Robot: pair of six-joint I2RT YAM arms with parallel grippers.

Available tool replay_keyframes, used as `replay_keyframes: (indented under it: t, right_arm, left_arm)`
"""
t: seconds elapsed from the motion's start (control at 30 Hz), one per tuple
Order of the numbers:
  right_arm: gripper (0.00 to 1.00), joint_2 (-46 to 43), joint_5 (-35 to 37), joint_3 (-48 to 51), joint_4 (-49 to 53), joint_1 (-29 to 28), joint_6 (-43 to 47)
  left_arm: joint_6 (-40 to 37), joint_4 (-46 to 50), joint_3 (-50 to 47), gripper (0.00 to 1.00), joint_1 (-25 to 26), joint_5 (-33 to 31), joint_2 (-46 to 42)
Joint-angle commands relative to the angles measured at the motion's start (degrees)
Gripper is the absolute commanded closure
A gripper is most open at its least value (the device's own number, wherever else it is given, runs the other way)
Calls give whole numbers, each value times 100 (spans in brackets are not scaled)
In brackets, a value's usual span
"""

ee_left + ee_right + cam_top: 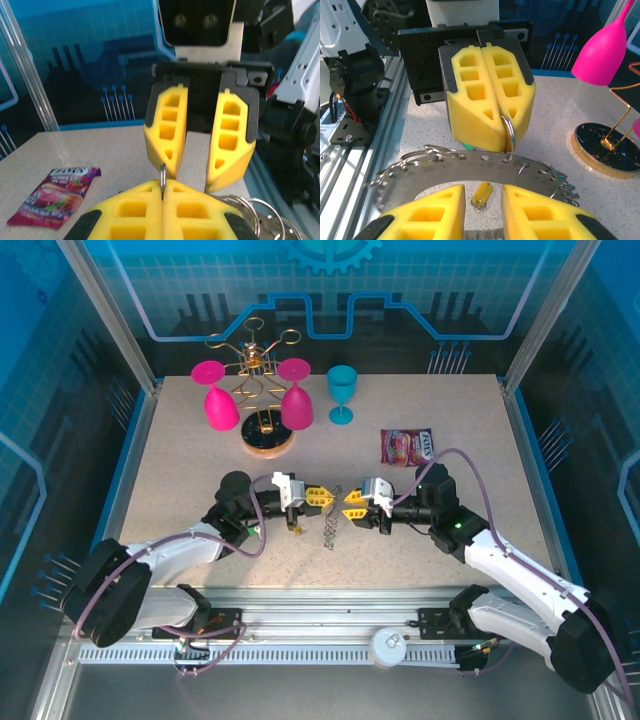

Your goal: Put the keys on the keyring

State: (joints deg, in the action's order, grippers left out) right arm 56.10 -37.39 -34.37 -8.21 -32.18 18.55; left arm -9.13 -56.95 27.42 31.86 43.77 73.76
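My left gripper [326,497] is shut on a small wire loop [510,131] that hooks into a hole of the keyring [445,167]. The keyring is a flat grey metal band carrying several small split rings, and it hangs from that loop [162,172] high above the table [330,530]. My right gripper [347,503] faces the left one tip to tip and is open, its yellow fingers [435,212] apart just in front of the band, gripping nothing. A yellow-headed key [482,192] lies on the table, seen through the ring's hole. A bit of green [470,146] shows under the left fingers.
At the back a round wooden rack base [267,437] holds a gold wire stand with two pink glasses [221,400] hung upside down. A teal glass [342,393] stands beside it. A snack packet [406,446] lies at the right. A metal rail [330,625] runs along the near edge.
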Motion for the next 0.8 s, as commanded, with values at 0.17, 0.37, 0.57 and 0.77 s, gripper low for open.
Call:
replay_keyframes:
  t: [0.17, 0.37, 0.57, 0.77]
  right_arm:
    - [74, -74, -224, 53, -696, 4, -357]
    - [76, -3, -232, 18, -960, -4, -455]
    - [77, 101, -481, -21, -1190, -58, -616]
    - [81, 216, -538, -78, -1240, -128, -618]
  left_arm:
    - [746, -1311, -66, 100, -44, 476, 262]
    - [781, -1336, -52, 100, -39, 591, 267]
    - [763, -1310, -43, 100, -45, 626, 297]
    - [798, -1369, -17, 100, -42, 649, 331]
